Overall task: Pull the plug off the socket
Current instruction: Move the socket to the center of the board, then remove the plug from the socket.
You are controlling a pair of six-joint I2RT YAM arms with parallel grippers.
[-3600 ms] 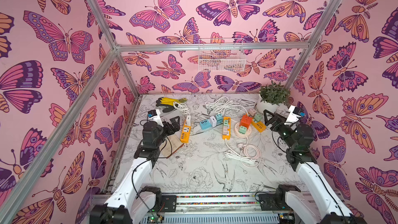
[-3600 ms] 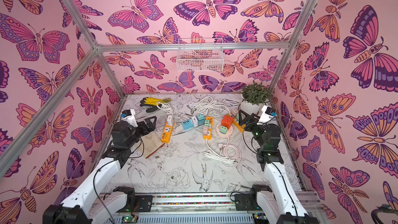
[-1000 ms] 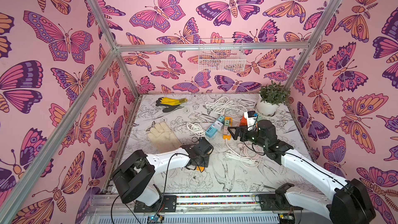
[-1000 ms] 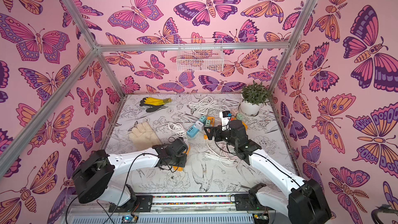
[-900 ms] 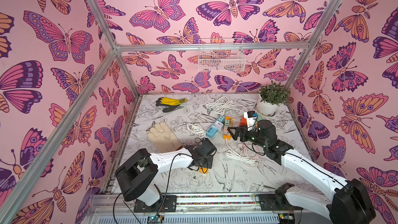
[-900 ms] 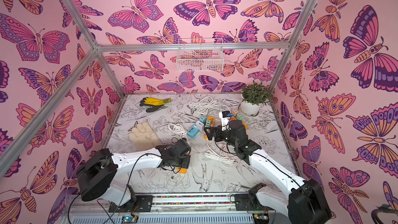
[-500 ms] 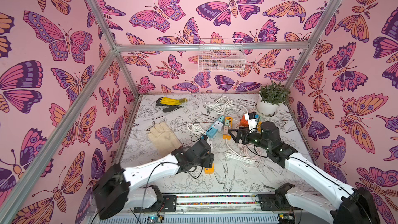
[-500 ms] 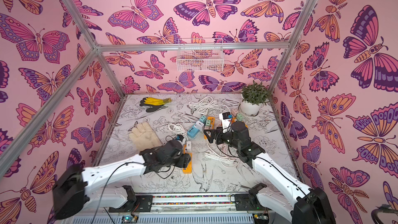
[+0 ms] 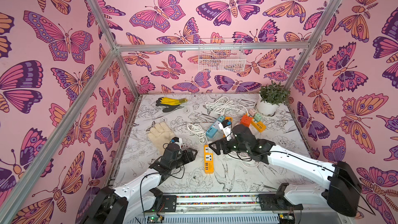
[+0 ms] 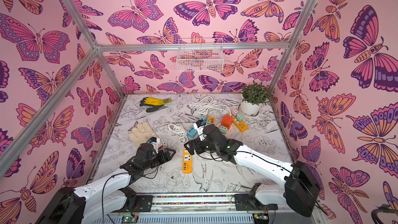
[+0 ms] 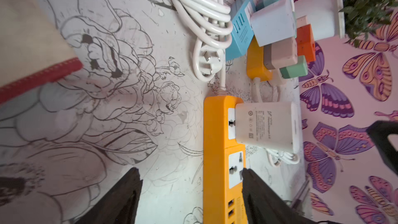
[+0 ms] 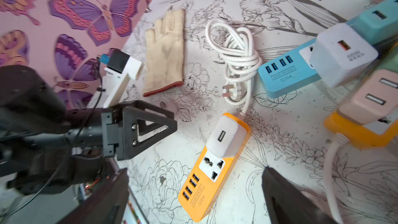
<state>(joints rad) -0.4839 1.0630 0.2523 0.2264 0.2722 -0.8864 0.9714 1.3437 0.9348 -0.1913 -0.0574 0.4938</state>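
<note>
- Left hand [image 9: 192, 154]: jaws apart, empty, low on the bench [image 9: 237, 179], just beside the orange power strip [image 9: 208, 162].
- Right hand [image 9: 212, 147]: jaws wide apart, empty, over the strip's cord end.
- White plug [image 12: 226, 138]: seated in the strip's end socket, untouched.

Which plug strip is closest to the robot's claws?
The orange strip with the white charger plugged in, lying between the left gripper and right gripper. The blue strip and the other orange strip sit farther back.
</note>
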